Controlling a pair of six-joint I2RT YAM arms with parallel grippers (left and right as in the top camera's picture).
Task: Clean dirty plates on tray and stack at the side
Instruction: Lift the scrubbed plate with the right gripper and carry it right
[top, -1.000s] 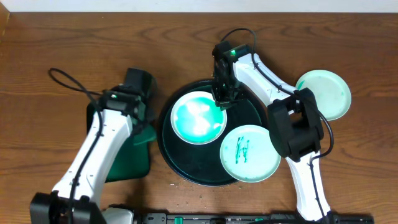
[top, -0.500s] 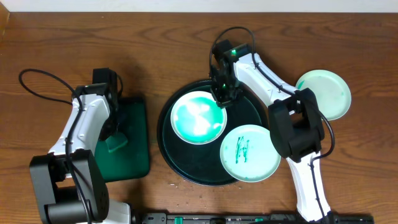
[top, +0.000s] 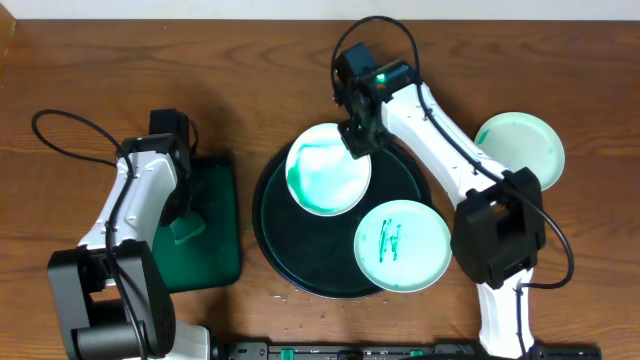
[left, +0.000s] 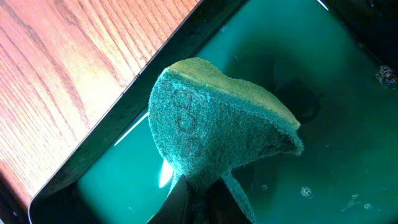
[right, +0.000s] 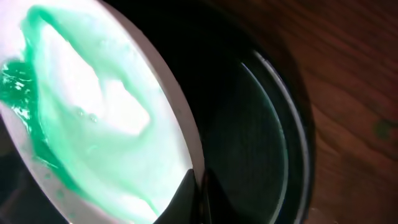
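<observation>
My right gripper is shut on the far rim of a pale plate, holding it tilted above the round dark tray. Green liquid has pooled at the plate's low left edge; the right gripper pinches the rim with the tray beneath. A second plate with a green scribble lies on the tray's front right. A third plate rests on the wood at the right. My left gripper is shut on a green sponge, gripped low down by that left gripper.
A small rectangular green tray lies left of the round tray, and the sponge hangs over its green liquid. Bare wood tabletop surrounds both trays. A black cable loops by the left arm.
The left arm carried the sponge from beside the round tray over to the rectangular tray. The right gripper raised its plate's far rim, and the green liquid ran to the low edge.
</observation>
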